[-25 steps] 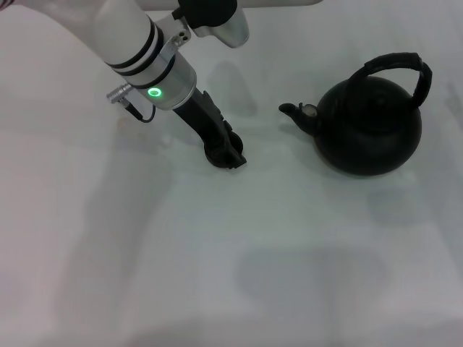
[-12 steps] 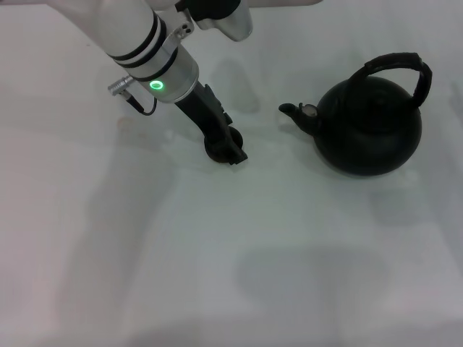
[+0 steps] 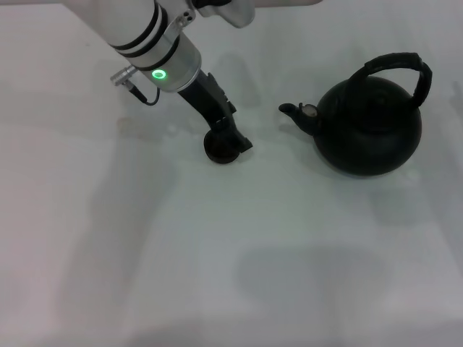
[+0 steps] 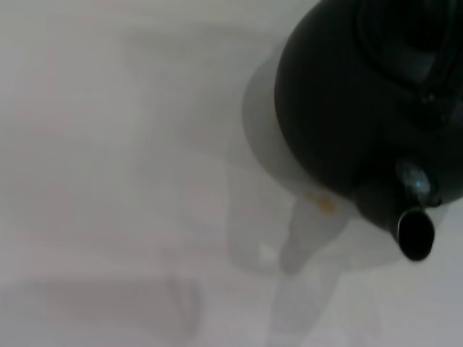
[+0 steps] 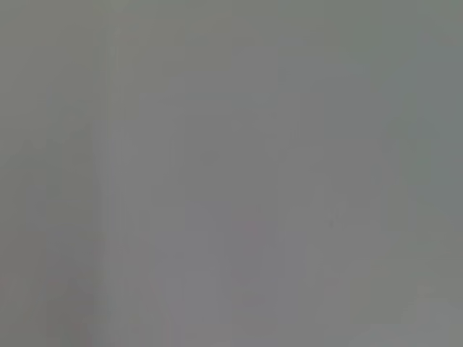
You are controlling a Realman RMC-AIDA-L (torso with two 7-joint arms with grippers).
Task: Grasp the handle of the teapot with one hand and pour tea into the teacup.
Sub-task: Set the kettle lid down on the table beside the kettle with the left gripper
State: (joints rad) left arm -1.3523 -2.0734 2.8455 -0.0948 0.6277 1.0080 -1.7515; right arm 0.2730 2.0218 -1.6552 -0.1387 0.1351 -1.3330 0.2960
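The teapot [image 3: 370,129] stands at the right in the head view, its spout [image 3: 292,110] pointing left. The black arched handle [image 3: 394,62] stands up over it, and nothing touches it. The teacup [image 3: 220,151] sits on the table left of the spout. My left gripper [image 3: 233,137] is right at the cup's far rim, coming down from the upper left. The left wrist view shows the teapot [image 4: 347,108] and its spout [image 4: 414,233], but not the cup. No tea is visible. My right gripper is out of view.
The white table [image 3: 217,260] carries only the pot and the cup. The left arm's white forearm [image 3: 134,29] with a green light crosses the upper left. The right wrist view shows only plain grey.
My left arm has shifted only slightly and opened its gripper wider over the last second. More of the teacup's rim now shows below the gripper. The teapot has not moved.
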